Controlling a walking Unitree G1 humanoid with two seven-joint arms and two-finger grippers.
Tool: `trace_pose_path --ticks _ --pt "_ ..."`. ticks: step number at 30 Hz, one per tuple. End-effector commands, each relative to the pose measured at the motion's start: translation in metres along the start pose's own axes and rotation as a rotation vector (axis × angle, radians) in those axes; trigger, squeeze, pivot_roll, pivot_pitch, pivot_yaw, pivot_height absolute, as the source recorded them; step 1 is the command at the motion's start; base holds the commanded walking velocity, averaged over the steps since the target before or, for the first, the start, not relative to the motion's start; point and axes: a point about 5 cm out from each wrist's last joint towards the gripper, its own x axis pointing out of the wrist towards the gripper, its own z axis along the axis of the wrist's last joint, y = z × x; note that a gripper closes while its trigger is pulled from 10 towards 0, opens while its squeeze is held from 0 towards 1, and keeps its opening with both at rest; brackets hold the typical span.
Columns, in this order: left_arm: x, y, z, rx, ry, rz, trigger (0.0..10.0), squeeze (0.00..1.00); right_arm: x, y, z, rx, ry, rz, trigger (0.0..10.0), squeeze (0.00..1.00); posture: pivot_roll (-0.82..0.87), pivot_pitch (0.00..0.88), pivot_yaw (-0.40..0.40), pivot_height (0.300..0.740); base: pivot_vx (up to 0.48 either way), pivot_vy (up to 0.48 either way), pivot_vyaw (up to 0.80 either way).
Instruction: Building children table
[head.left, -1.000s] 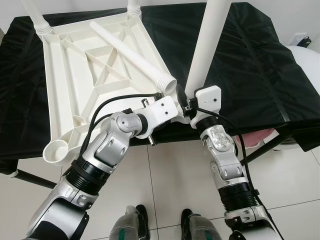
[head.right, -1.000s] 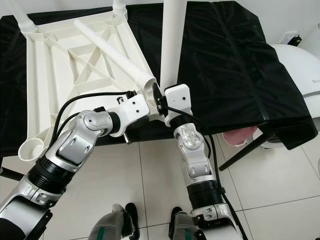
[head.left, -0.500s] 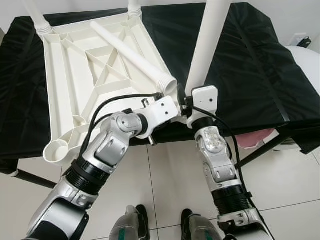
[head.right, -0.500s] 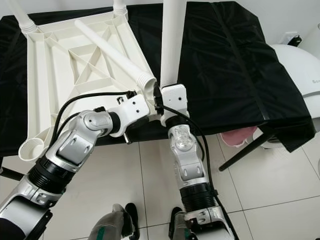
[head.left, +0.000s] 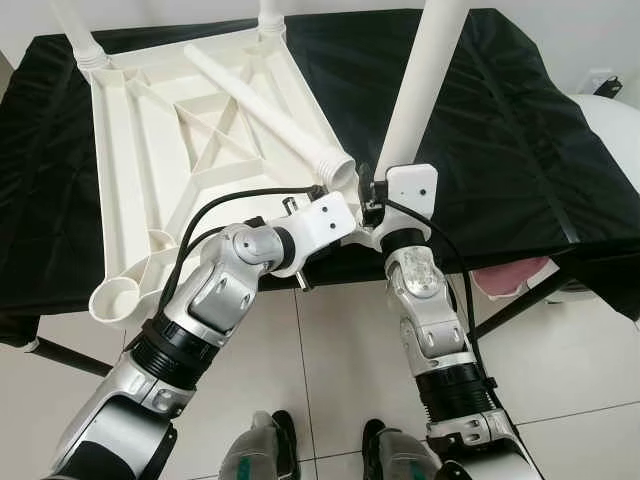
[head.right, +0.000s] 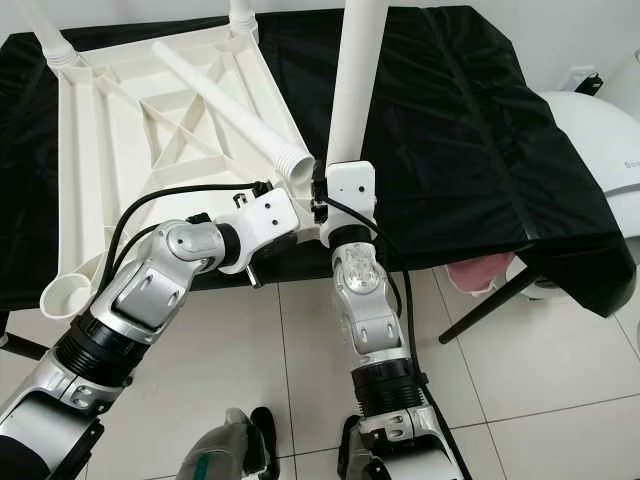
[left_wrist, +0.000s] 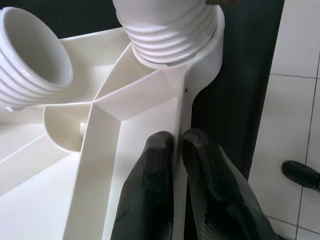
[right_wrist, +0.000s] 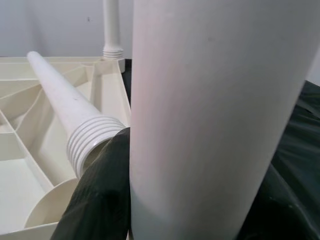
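A white tabletop (head.left: 140, 170) lies upside down on a black-covered bench (head.left: 500, 120). Two legs (head.left: 78, 30) stand screwed into its far corners, and a loose leg (head.left: 260, 105) lies slantwise across its ribs. At the near right corner an upright leg (head.left: 420, 90) has its threaded end (left_wrist: 170, 35) seated in the socket. My right gripper (head.left: 375, 192) is shut on this leg just above the socket, one black finger (right_wrist: 100, 200) against it. My left gripper (left_wrist: 177, 142) is shut on the tabletop's rim next to that corner.
The near left corner socket (head.left: 115, 298) stands open with no leg in it. A white rounded appliance (head.left: 612, 110) stands at the right, and something pink (head.left: 500, 278) sits under the bench by its black leg (head.left: 510, 305). Tiled floor (head.left: 330, 380) lies below me.
My right forearm has swung in toward the left under the wrist, and the upright leg now leans a little more to the right. The left gripper keeps its hold on the rim.
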Motion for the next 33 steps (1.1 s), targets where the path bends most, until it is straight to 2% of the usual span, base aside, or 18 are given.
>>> trace_pose_path --ticks 1,8,15,19,23,28,33 --pt "0.003 -0.008 -0.001 -0.005 0.003 -0.054 10.0 0.00 -0.009 -0.022 -0.036 -0.029 0.187 -0.125 10.0 0.00 -0.11 0.207 0.013 0.740 0.000 0.000 0.00" --pt "0.002 -0.008 -0.001 -0.006 0.003 -0.051 10.0 0.00 -0.016 -0.020 -0.045 -0.091 0.238 -0.209 10.0 0.00 -0.11 0.207 0.011 0.740 0.000 0.000 0.00" --pt "0.002 -0.008 -0.001 -0.005 0.003 -0.052 10.0 0.00 -0.017 -0.020 -0.049 -0.070 0.251 -0.173 10.0 0.00 -0.11 0.202 0.010 0.740 0.000 0.000 0.00" --pt "0.003 -0.009 0.001 -0.008 -0.004 -0.052 10.0 0.00 -0.015 -0.029 -0.051 -0.080 0.273 -0.229 10.0 0.00 -0.12 0.198 0.010 0.740 0.000 0.000 0.00" --pt "0.003 -0.009 0.001 -0.007 -0.006 -0.052 10.0 0.00 -0.016 -0.029 -0.051 -0.075 0.277 -0.242 10.0 0.00 -0.12 0.198 0.010 0.740 0.000 0.000 0.00" --pt "0.003 -0.010 0.001 -0.005 -0.006 -0.055 10.0 0.00 -0.019 -0.035 -0.054 -0.104 0.306 -0.361 10.0 0.00 -0.12 0.199 0.011 0.740 0.000 0.000 0.00" --pt "0.003 -0.009 0.001 -0.006 -0.005 -0.055 10.0 0.00 -0.020 -0.038 -0.056 -0.089 0.310 -0.417 10.0 0.00 -0.12 0.199 0.011 0.740 0.000 0.000 0.00"
